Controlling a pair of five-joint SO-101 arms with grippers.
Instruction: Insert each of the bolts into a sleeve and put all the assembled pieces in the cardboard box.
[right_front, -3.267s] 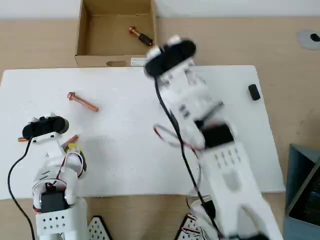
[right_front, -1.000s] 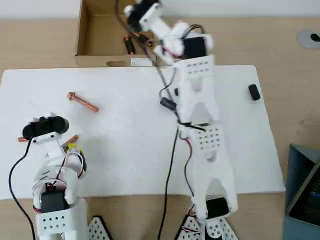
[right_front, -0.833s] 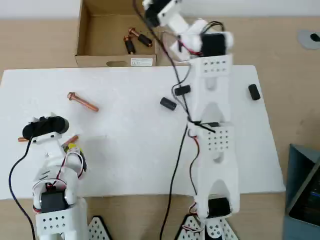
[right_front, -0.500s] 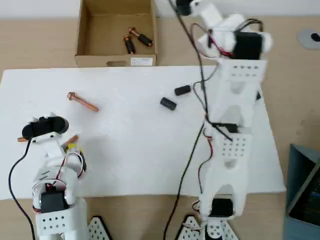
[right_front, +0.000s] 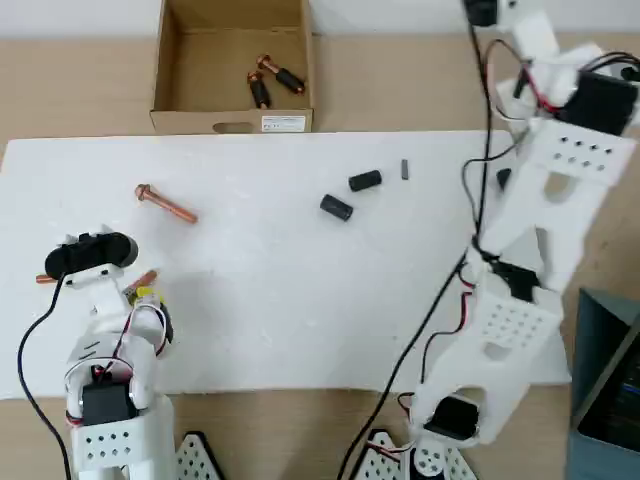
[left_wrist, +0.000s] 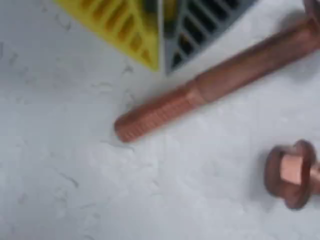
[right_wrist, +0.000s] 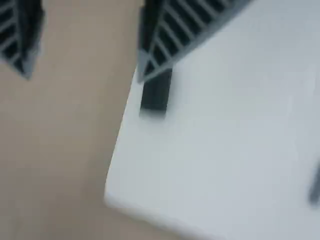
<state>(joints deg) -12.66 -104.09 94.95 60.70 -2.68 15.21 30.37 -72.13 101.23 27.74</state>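
We see a copper bolt (right_front: 168, 205) lying flat, head far-left. Left gripper (left_wrist: 161, 64) pinched together, right gripper (right_wrist: 84, 75) spread apart. We can't read the box label (right_front: 283, 123).

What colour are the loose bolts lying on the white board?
Coppery reddish-brown. The bolt shows it best in the left wrist view.

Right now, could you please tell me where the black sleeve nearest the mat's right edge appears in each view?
High view: the sleeve lies by the white mat at its right edge, partly behind the right arm.
Right wrist view: the sleeve lies close to the mat edge, tan table beyond.
Left wrist view: faces a bolt on the mat, elsewhere.
Shared landmark: the mat's edge against the table.
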